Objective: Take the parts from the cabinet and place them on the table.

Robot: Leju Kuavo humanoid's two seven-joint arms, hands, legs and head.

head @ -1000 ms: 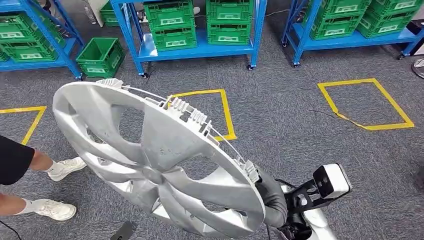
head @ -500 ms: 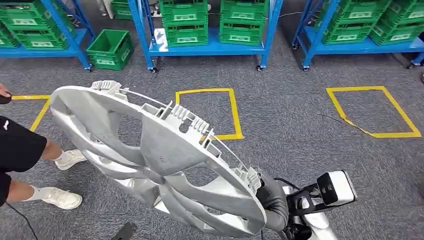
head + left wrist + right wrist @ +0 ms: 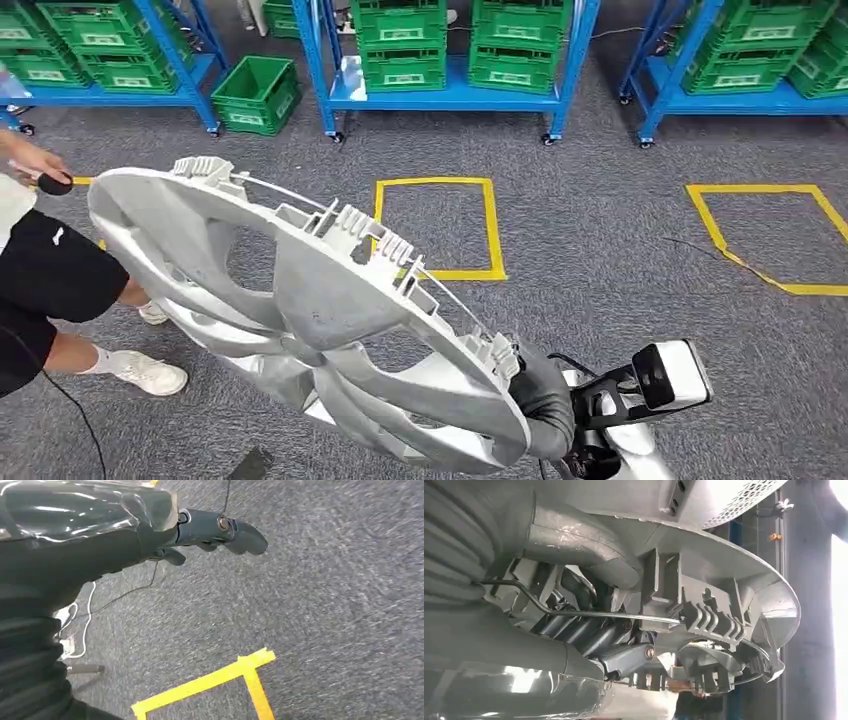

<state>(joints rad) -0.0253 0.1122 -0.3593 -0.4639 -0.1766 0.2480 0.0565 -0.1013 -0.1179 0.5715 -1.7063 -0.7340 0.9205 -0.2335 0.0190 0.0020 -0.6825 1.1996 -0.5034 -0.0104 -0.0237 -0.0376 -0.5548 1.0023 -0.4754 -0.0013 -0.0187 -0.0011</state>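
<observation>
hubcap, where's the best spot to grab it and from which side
Grip the hubcap at its rim, coming from the edge nearest the robot, where the right hand holds it now. The rim is thin and stiffened by clips and a wire ring, so fingers can wrap it; the broad spoked face gives little to close on.

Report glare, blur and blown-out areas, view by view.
Head view: evenly lit, sharp, large silver plastic wheel cover without glare. Left wrist view: streaky blur on grey carpet, sheen on the left hand. Right wrist view: window light blown white at one edge.
</observation>
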